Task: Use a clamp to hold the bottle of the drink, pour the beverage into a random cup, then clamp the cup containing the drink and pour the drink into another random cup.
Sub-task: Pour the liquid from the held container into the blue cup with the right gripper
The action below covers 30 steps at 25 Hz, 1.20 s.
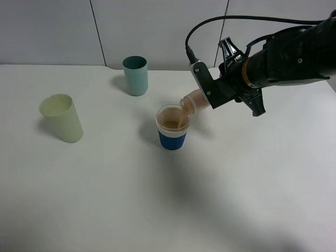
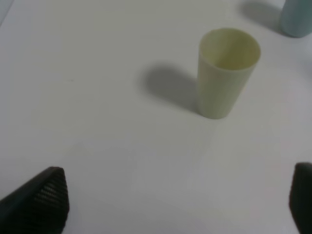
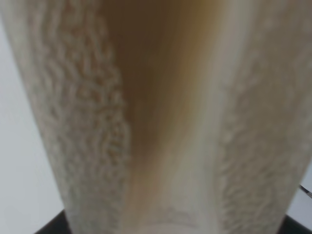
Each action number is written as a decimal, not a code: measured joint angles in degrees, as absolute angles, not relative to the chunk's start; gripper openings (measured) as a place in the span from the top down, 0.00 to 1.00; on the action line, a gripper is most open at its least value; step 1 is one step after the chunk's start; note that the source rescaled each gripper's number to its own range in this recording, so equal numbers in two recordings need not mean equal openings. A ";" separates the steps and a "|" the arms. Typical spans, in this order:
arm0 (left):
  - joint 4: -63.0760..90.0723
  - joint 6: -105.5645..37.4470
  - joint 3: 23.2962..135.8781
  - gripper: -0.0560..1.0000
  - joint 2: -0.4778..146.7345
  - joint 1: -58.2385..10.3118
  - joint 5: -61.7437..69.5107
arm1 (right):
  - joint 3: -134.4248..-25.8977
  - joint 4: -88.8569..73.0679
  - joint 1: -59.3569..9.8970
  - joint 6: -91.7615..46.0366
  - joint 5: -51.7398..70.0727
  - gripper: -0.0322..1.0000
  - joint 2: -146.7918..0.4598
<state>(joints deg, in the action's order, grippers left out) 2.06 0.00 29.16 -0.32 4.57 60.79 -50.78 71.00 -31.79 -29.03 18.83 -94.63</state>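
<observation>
Right wrist view is filled by the blurred bottle (image 3: 156,117).

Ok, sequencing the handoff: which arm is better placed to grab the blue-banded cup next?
Likely left: left end effector open and empty, though near the pale green tumbler; right end effector is shut on the bottle, pouring into the cup.

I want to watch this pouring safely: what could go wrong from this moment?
1. The bottle, held tilted by the right gripper, pours close to the rim of the blue-banded cup, so some beverage may run onto the table.
2. The bottle's neck hangs just above that rim, so a small dip might tip the free-standing cup.
</observation>
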 joint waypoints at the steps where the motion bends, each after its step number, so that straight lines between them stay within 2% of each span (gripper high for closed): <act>1: 2.06 0.00 29.16 0.31 -0.32 4.57 60.79 | -50.78 71.06 -31.79 -29.03 19.19 0.97 -94.63; 30: 2.06 0.00 29.16 0.31 -0.32 4.57 60.79 | -54.40 72.93 -32.80 -27.39 20.75 0.97 -94.63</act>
